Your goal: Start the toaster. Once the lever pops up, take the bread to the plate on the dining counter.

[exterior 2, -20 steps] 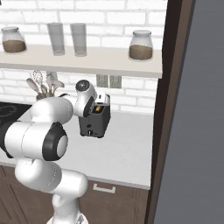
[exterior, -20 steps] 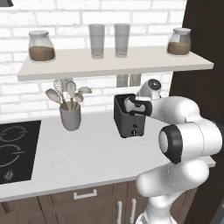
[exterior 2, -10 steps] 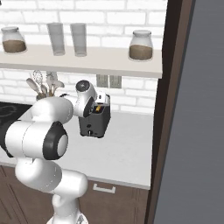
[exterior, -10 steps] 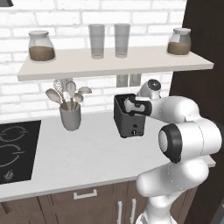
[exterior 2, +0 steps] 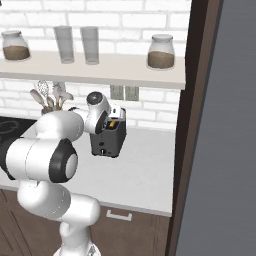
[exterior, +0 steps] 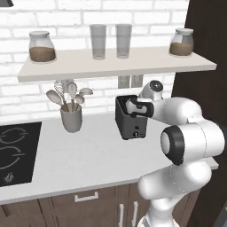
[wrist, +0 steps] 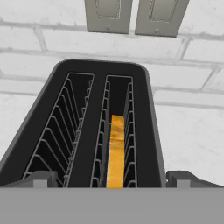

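Golden bread (wrist: 115,153) in toaster (wrist: 87,131) slot

Countertop and wall shelf

The pale countertop (exterior: 84,157) carries a black toaster (exterior: 129,120), a grey utensil cup (exterior: 71,119) and an inset cooktop (exterior: 15,153); the shelf (exterior: 111,62) above holds two jars and two glasses.

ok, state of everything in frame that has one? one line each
toaster: upright on the countertop, one slot empty, the other loaded
bread: standing on edge, sunk inside the toaster's right-hand slot in the hand view
gripper: open, fingertips either side of the loaded slot, holding nothing
utensil cup: upright, full of utensils
two glasses: upright, empty
two jars: lidded, part full of brown contents
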